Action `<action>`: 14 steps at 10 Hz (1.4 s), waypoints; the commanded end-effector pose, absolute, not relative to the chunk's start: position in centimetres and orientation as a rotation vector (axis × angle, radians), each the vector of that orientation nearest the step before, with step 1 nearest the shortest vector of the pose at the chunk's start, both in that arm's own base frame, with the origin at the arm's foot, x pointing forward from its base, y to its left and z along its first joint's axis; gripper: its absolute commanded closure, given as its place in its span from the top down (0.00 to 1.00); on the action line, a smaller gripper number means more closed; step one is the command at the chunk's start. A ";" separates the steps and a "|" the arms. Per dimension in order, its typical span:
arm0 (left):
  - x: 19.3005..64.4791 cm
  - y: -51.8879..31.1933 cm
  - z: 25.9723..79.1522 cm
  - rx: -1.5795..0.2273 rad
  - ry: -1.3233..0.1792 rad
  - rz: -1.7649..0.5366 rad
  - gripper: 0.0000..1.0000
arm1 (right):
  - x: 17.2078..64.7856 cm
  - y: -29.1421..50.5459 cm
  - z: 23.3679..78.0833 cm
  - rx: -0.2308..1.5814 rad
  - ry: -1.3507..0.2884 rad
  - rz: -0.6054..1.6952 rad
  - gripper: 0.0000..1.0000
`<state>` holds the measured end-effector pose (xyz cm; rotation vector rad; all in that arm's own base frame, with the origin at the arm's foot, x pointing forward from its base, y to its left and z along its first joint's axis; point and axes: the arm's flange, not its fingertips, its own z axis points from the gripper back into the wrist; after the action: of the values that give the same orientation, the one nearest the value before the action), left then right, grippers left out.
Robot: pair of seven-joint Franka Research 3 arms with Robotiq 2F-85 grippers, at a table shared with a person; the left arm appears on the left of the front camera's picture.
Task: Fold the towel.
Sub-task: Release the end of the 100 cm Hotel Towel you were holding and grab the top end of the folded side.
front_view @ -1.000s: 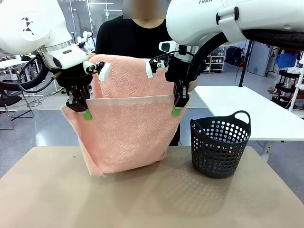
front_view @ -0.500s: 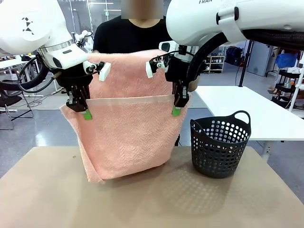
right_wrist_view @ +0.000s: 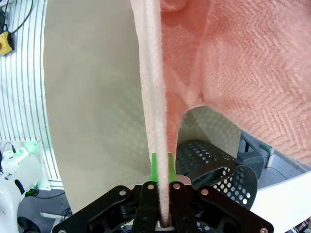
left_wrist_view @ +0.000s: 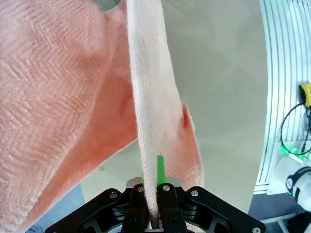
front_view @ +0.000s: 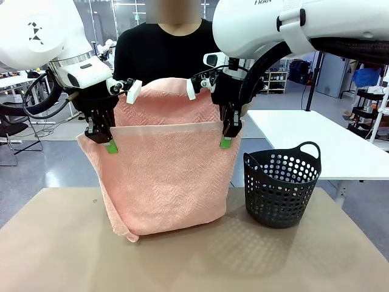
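A tan worktop (front_view: 61, 255) fills the foreground. Beyond it are a grey floor and a white table (front_view: 304, 137) off to the robot's right. A person in a black top (front_view: 161, 58) stands at the far side, directly behind the hanging cloth.

The salmon-pink towel (front_view: 170, 176) hangs above the middle of the worktop, stretched between the two arms. The left end effector (front_view: 109, 145) points downward and is clamped on the towel's upper hem at the robot's left. The right end effector (front_view: 225, 141) also points downward and is clamped on the same hem at the robot's right. The pale hem band runs nearly level from one to the other. Behind this front layer a second layer of towel rises higher, up against the person's chest; the person's hands are hidden behind it. The cloth narrows somewhat toward the bottom. Its lower fold reaches the worktop, and the bottom corner on the robot's left looks to rest there, though whether it touches cannot be told for sure.

In the left wrist view the towel's edge runs straight up from between the closed fingers, and one green pad (left_wrist_view: 160, 167) presses against it. In the right wrist view the hem is likewise pinched between the two green pads (right_wrist_view: 153, 167), and the rest of the towel billows off to one side.

A dark perforated plastic basket (front_view: 281, 188) with loop handles stands upright on the worktop to the robot's right — near the towel but apart from it.
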<state>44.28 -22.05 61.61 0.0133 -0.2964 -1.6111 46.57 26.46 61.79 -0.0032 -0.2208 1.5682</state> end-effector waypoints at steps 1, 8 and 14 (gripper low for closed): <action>44.4 -22.1 61.8 0.013 -0.298 -1.611 0.00 | 46.5 26.4 61.7 -0.003 -0.218 1.570 0.00; 44.4 -22.1 61.8 0.013 -0.298 -1.611 0.00 | 46.5 26.4 61.7 -0.003 -0.218 1.570 0.00; 44.4 -22.1 61.8 0.013 -0.298 -1.611 0.00 | 46.5 26.4 61.7 -0.003 -0.218 1.570 0.00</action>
<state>44.28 -22.06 61.61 0.0133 -0.2965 -1.6112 46.56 26.48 61.80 -0.0032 -0.2209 1.5685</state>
